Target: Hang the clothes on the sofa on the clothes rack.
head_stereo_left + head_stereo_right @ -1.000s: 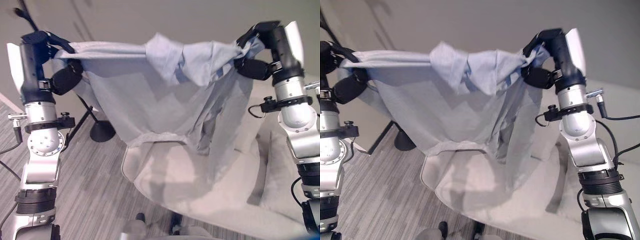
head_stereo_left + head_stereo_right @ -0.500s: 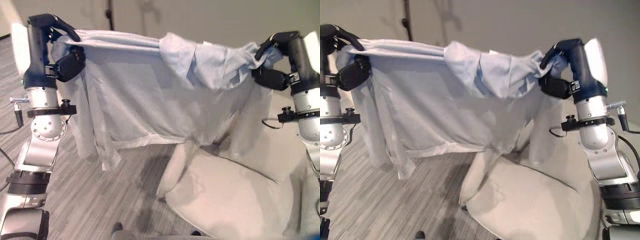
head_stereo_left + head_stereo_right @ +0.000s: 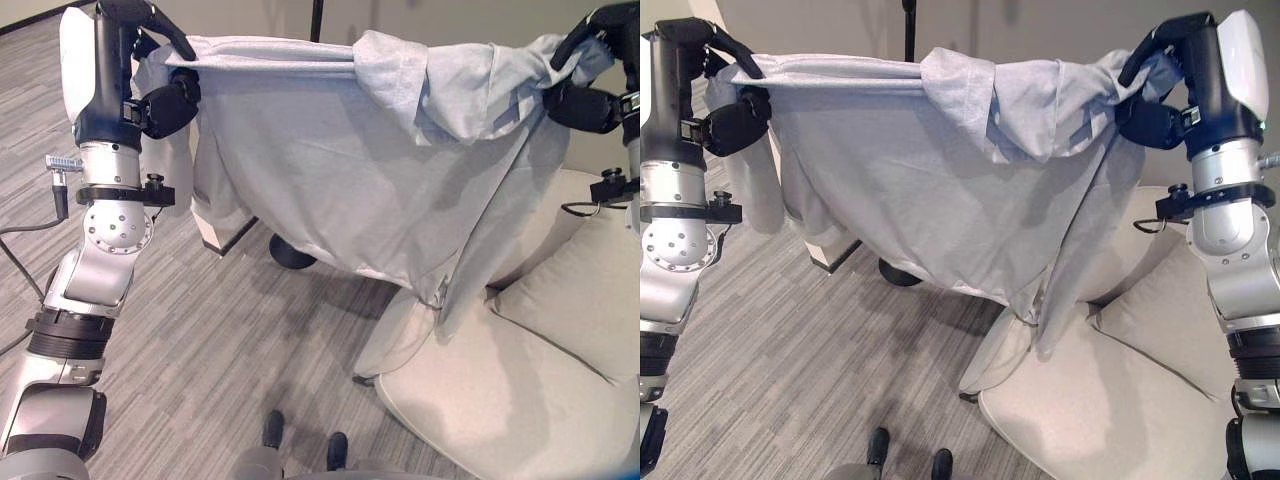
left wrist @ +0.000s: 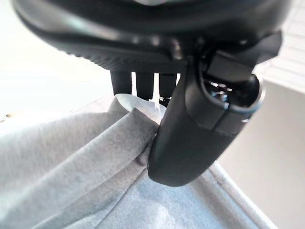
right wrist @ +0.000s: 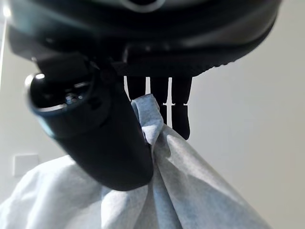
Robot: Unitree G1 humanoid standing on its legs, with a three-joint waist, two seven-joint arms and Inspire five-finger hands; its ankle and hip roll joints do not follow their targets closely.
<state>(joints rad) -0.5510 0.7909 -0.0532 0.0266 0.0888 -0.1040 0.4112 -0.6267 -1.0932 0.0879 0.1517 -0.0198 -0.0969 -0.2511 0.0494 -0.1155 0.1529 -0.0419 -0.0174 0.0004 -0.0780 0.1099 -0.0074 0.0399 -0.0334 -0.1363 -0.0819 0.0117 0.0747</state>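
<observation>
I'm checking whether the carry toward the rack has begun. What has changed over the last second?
The view has swung left: the sofa now sits at lower right, and a dark pole and round base show behind the shirt. The left hand and right hand still pinch its shoulders, spread wide and held high.

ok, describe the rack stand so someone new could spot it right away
Start at the pale shirt stretched between the left hand and right hand, over grey striped floor beside the cream sofa. Under its hem sits a round black base, its thin black pole rising behind the shirt: the one dark, slim upright among pale, soft things.
</observation>
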